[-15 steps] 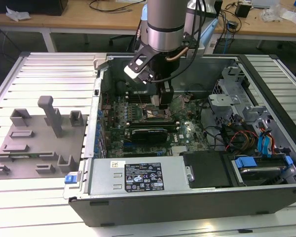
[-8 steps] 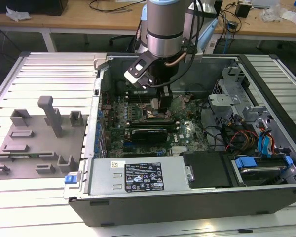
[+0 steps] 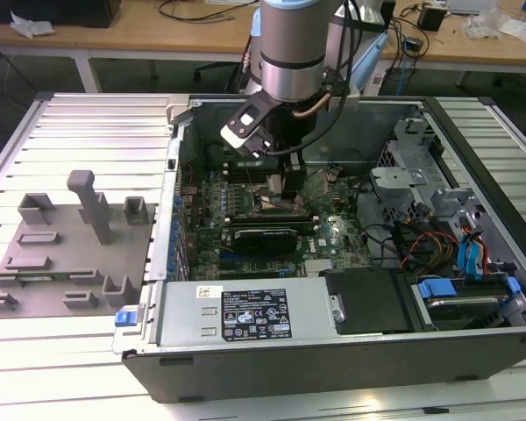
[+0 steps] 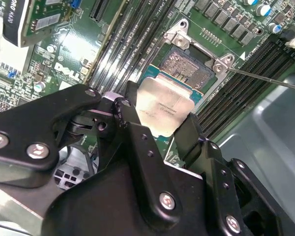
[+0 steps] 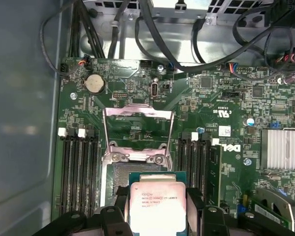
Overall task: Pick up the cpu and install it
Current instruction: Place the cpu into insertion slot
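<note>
Your grey robot arm (image 3: 289,44) reaches into an open black metal computer case (image 3: 333,368).
Inside lies the green motherboard (image 5: 226,98); your black two-fingered gripper (image 4: 157,120) hangs over the open square metal-framed socket (image 4: 189,69), fingers closed on two opposite edges of the flat square silvery-topped cpu (image 5: 157,202); the chip is level and overlaps one edge of the socket; whether they touch cannot be told.

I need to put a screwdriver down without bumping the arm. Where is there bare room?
Bare ribbed table lies around the grey fixture at the exterior view's left. Inside the case it is crowded: the gripper holds the cpu over the socket, between memory slots.
</note>
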`<state>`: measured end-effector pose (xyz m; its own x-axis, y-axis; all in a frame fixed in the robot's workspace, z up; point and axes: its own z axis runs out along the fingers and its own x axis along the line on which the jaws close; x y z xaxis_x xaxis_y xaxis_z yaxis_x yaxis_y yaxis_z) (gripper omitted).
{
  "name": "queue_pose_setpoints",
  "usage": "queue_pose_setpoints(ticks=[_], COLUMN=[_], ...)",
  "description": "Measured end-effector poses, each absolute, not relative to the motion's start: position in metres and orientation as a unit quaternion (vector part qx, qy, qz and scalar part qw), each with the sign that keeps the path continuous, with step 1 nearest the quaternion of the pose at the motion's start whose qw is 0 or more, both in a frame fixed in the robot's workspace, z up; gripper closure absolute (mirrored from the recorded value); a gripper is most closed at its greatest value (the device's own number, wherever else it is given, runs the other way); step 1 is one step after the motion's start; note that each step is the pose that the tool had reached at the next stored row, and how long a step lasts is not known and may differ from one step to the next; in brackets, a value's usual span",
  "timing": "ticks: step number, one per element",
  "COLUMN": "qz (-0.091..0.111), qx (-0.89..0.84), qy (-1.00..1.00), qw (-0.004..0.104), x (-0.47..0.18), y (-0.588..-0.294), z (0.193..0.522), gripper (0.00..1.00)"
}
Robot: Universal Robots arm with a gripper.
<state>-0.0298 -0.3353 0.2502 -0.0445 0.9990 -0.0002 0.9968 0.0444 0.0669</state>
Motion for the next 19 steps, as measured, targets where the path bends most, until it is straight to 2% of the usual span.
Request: queue_pose_setpoints(ticks=[19], qz=[0.020], qx=[0.701], qy=[0.713], qw=[0.020], x=[-0.031], y=[-0.326], z=[0.233], gripper=[0.45])
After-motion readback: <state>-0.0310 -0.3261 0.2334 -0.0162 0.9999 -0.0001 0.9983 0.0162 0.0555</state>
